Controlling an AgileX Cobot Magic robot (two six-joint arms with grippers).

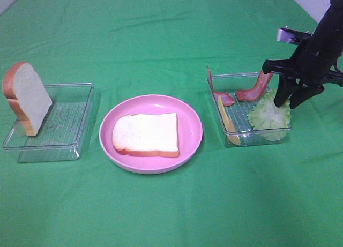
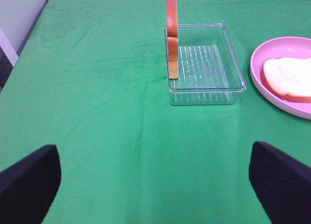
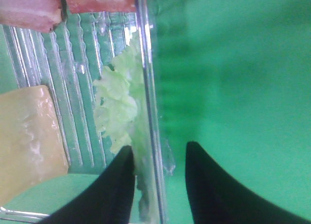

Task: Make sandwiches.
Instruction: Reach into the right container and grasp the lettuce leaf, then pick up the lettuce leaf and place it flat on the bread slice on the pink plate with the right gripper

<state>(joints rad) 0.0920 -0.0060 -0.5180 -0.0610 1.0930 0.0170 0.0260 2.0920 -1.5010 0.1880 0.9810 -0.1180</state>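
One white bread slice (image 1: 144, 134) lies flat on the pink plate (image 1: 190, 150). Another slice (image 1: 27, 99) leans upright in the left clear tray (image 1: 64, 145). The right clear tray (image 1: 252, 137) holds a lettuce leaf (image 1: 268, 115), bacon strips (image 1: 257, 86) and a cheese square (image 1: 225, 118) standing on edge. My right gripper (image 1: 289, 103) reaches down at that tray's outer side. In its wrist view the right gripper (image 3: 158, 156) straddles the tray wall (image 3: 148, 88), partly closed with a gap, and the lettuce (image 3: 116, 102) touches the inner finger. My left gripper (image 2: 155, 180) hovers wide open over bare cloth, well short of the left tray (image 2: 228, 83).
A green cloth covers the whole table. The plate sits between the two trays. One bacon strip (image 1: 210, 81) leans over the right tray's far-left corner. The table's left edge shows in the left wrist view.
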